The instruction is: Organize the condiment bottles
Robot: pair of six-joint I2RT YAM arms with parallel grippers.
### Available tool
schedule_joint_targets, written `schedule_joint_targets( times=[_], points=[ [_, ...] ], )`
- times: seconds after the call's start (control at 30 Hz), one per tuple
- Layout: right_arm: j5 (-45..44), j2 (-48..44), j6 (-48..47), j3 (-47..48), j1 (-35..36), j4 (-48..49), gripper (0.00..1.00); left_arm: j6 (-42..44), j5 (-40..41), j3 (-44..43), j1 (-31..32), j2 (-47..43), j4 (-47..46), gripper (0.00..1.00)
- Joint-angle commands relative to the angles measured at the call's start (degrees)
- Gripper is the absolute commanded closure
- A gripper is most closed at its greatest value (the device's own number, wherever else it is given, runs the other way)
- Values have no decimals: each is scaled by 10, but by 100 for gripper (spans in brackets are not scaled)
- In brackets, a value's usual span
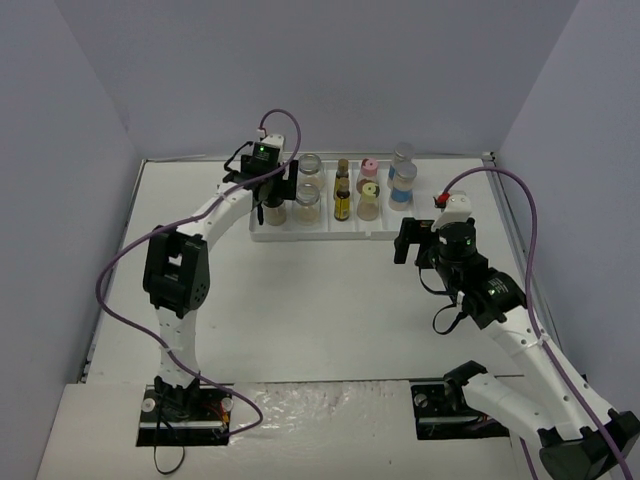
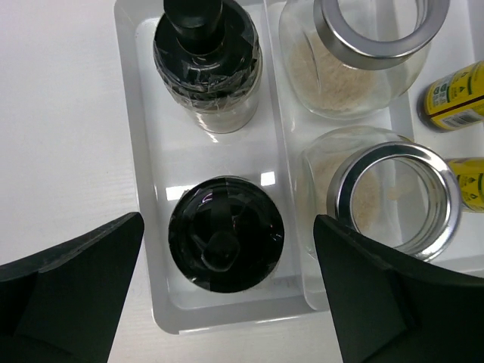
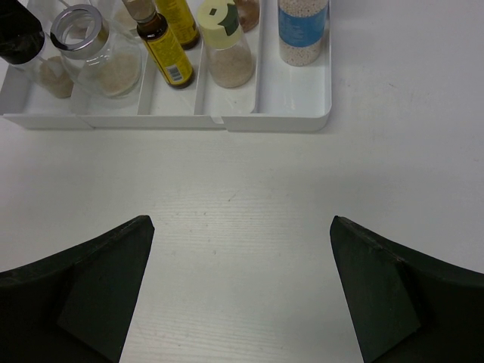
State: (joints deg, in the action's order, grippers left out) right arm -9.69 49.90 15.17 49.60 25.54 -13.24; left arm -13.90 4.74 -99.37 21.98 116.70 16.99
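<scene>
The condiment bottles stand in the white divided tray (image 1: 300, 236) at the back of the table. From left to right there are black-capped bottles (image 1: 274, 208), clear jars of tan powder (image 1: 307, 203), amber bottles (image 1: 342, 200), a pink-capped bottle (image 1: 369, 170), a yellow-capped bottle (image 1: 368, 203) and blue-labelled bottles (image 1: 403, 185). My left gripper (image 1: 272, 195) is open above the near black-capped bottle (image 2: 225, 243), one finger on each side and not touching it. My right gripper (image 1: 408, 240) is open and empty over bare table (image 3: 242, 223), in front of the tray (image 3: 276, 121).
In the left wrist view a second black-capped bottle (image 2: 206, 60) stands behind the near one. Two open-topped jars (image 2: 393, 198) fill the compartment to the right. White walls enclose the table. The right wrist view shows the blue-labelled bottle (image 3: 302, 26) and the yellow-capped bottle (image 3: 225, 41).
</scene>
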Motion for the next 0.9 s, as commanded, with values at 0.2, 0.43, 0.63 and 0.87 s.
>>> schedule_joint_targets(
  times=[0.2, 0.43, 0.63, 0.87],
  points=[
    [-89, -61, -4, 30, -3, 17, 0, -11, 50, 77, -5, -271, 17, 3],
    [-146, -117, -11, 15, -3, 15, 0, -4, 102, 224, -11, -482, 59, 3],
    [-162, -155, -13, 0, -2, 15, 0, 25, 147, 340, -13, -679, 99, 3],
    [-176, -198, -19, -12, -2, 8, 0, 4, 177, 467, -13, -840, 116, 3]
  ],
)
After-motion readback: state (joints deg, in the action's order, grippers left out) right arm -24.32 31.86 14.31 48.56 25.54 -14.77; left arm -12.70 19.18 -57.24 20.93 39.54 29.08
